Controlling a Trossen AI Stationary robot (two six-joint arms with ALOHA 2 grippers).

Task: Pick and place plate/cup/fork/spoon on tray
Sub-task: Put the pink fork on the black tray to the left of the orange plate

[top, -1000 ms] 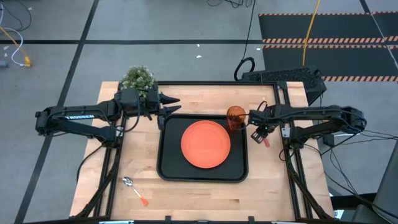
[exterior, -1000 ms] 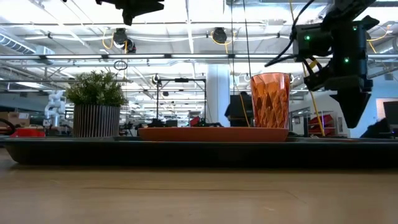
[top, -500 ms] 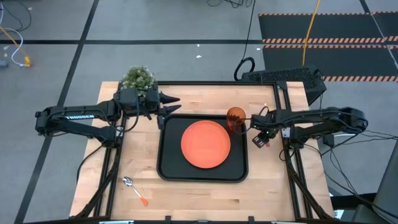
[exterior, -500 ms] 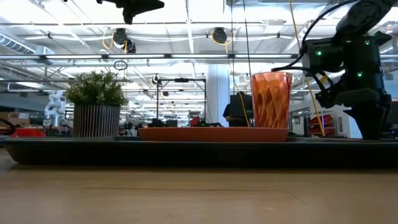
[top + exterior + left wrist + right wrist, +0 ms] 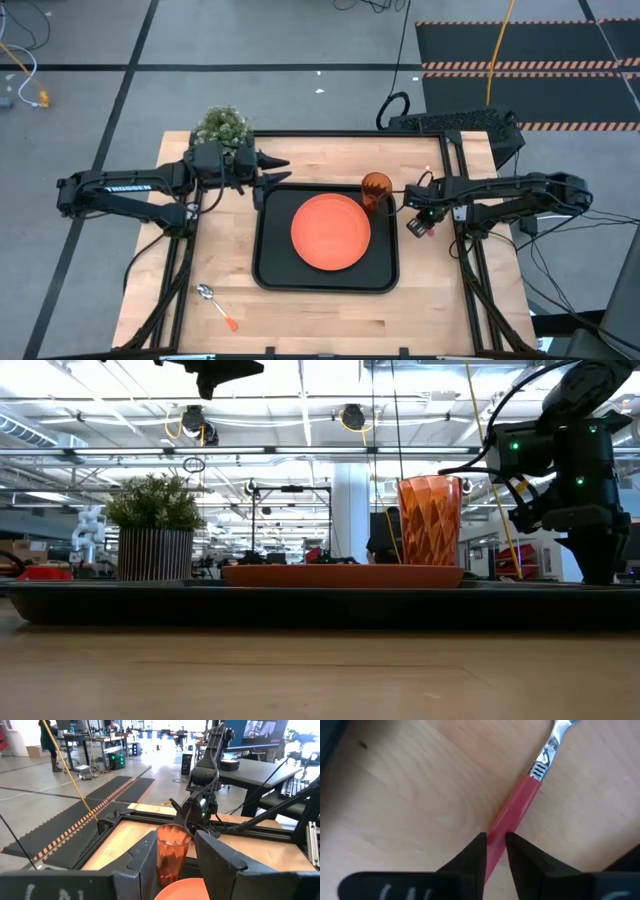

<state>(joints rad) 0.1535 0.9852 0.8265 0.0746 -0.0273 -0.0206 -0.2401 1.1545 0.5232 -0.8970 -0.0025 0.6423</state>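
Where it stood wider 1 second ago, the right gripper [image 5: 495, 845] now pinches the slim pink-red-handled fork [image 5: 512, 812], flat on the table beside the black rectangular tray [image 5: 262, 262]; lift pending.

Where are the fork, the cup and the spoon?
fork [image 5: 512, 810]: right wrist view, on its pink-red handle.
cup [image 5: 430, 520]: low view, middle of its orange wall.
spoon [image 5: 205, 292]: high view, on its silver bowl.

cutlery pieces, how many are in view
2. The orange-handled silver spoon lies on the wooden table near its front left. The red-handled metal fork lies right of the black tray, between the right gripper fingers.
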